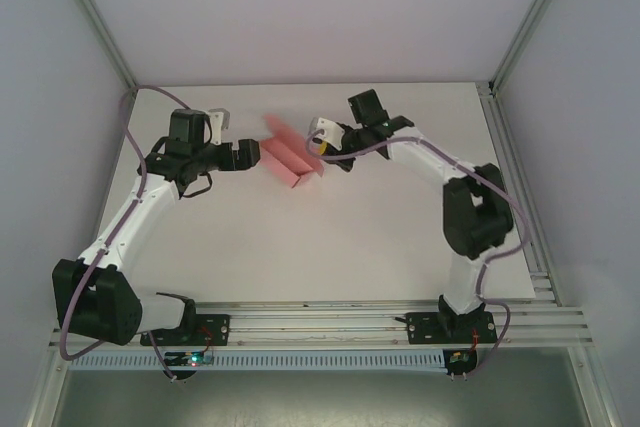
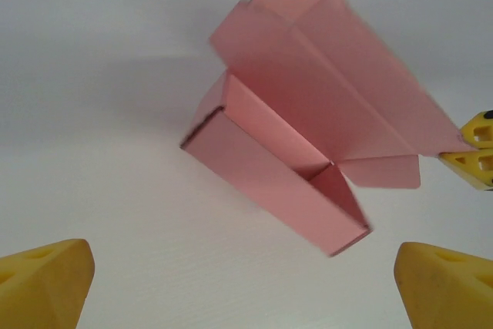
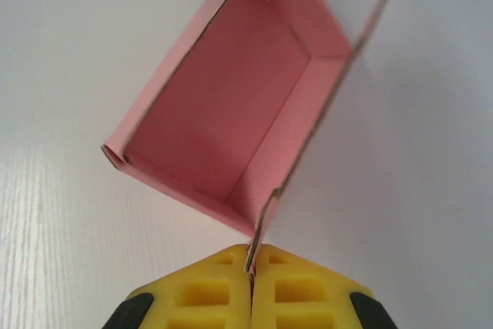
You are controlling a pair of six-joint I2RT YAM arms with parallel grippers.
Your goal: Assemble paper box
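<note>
Top camera: the paper box (image 1: 292,159) hangs over the table (image 1: 350,247) toward the far side, between the two arms. It is half formed, with one panel standing up. My worry is that the right gripper (image 1: 320,150) has only a thin card edge. I judge that any sideways pull from that arm could crease the card or swing the whole box. The left arm reaches in from the left, its left gripper (image 1: 248,155) just beside the box. The right arm folds over from the right, wrist angled down.

Left wrist camera: the left gripper (image 2: 246,287) stands spread wide and holds nothing, with the box (image 2: 277,167) ahead of it and apart. Closing from here would catch nothing, and a careless advance could crush a side wall.

Right wrist camera: the right gripper (image 3: 251,267) is clamped tight on the edge of the tall panel. The pinch looks shallow, so the card could slip out.
</note>
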